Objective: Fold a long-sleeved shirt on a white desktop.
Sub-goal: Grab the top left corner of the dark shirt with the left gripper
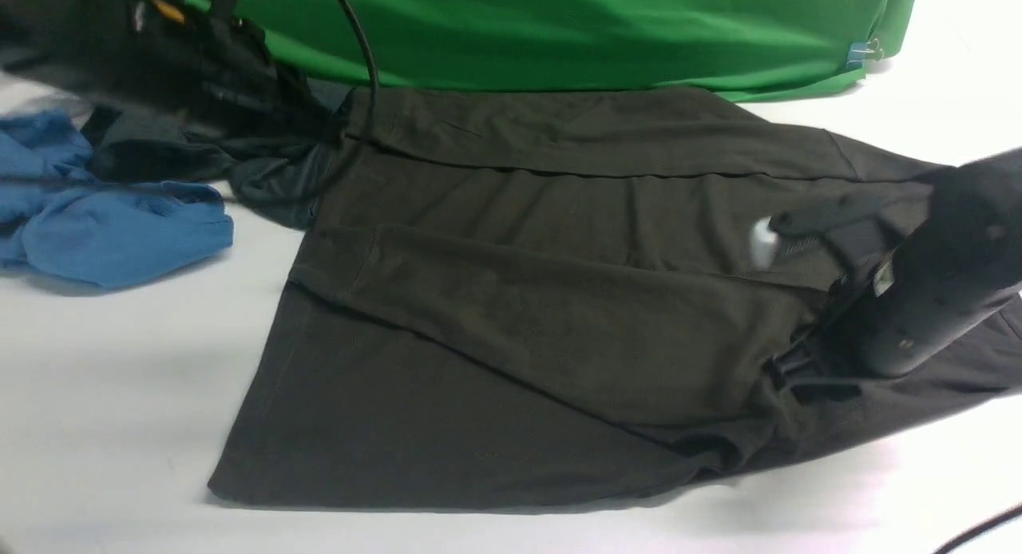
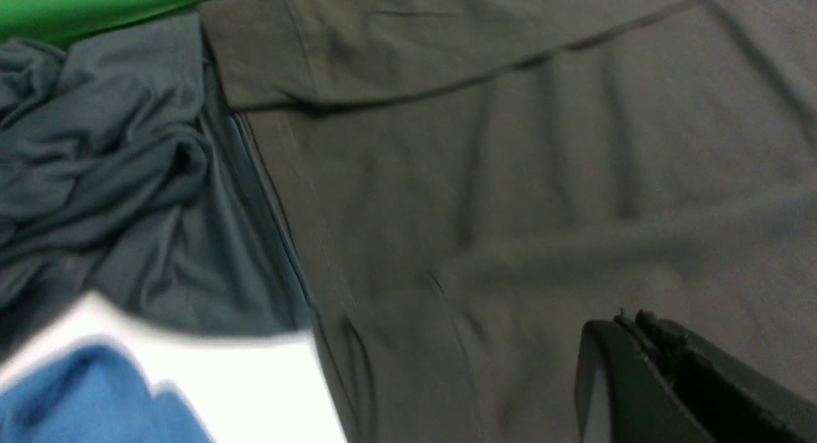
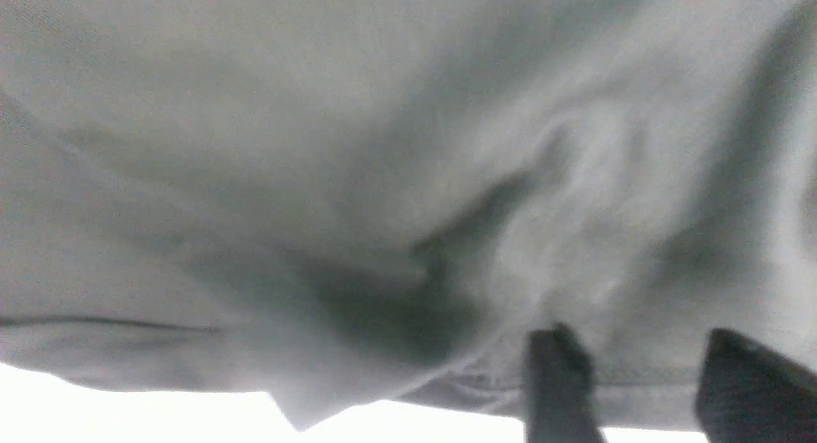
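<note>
The long-sleeved shirt [image 1: 511,314] lies flat on the white desktop [image 1: 120,418], dark olive, with both sleeves folded across its body. My right gripper [image 1: 790,376] reaches down onto the shirt's right side. In the right wrist view its fingers [image 3: 555,379] stand apart, open [image 3: 644,373], with a stitched edge of the shirt [image 3: 644,392] running across the gap. My left gripper [image 2: 629,322] is shut and holds nothing, hovering over the shirt [image 2: 510,175] near its left edge. In the front view the left arm [image 1: 207,67] is only a dark blur at the far left.
A blue garment [image 1: 112,219] and a blackish-teal garment [image 1: 271,179] lie bunched left of the shirt. The green cloth backdrop [image 1: 559,35] closes the far side. A black cable [image 1: 363,51] hangs over the shirt's far left corner. Another cable [image 1: 982,530] crosses the near right corner.
</note>
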Motion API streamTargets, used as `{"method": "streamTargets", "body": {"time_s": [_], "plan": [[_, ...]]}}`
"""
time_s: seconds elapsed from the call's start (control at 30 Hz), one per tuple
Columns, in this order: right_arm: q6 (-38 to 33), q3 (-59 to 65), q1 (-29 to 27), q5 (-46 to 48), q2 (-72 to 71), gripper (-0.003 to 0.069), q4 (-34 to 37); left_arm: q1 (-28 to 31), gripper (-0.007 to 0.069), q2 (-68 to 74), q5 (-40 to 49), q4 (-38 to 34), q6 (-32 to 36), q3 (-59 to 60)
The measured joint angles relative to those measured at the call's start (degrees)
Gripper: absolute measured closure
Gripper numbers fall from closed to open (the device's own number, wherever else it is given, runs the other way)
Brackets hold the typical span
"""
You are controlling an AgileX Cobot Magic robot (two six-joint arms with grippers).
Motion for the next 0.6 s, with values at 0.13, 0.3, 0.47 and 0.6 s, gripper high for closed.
{"method": "streamTargets", "body": {"time_s": [0.13, 0.3, 0.47, 0.6], "plan": [[0.1, 0.0, 1.5, -0.1, -6.2, 0.0214, 0.0, 0.7, 0.0571, 11.2, 2.0, 0.0, 2.8, -10.5], [-1.1, 0.0, 2.6, 0.0, -11.0, 0.0224, 0.0, 0.7, 0.0426, 24.6, 4.8, 2.2, 5.6, -22.9], [-3.2, 0.0, 2.6, 0.7, -12.2, 0.0236, 0.0, 0.7, 0.027, 35.5, 4.4, 13.2, 20.2, -34.5], [-4.7, 0.0, 2.6, 0.8, -12.2, 0.0237, 0.0, 0.7, 0.0255, 39.5, -0.1, 15.9, 31.2, -36.7]]}}
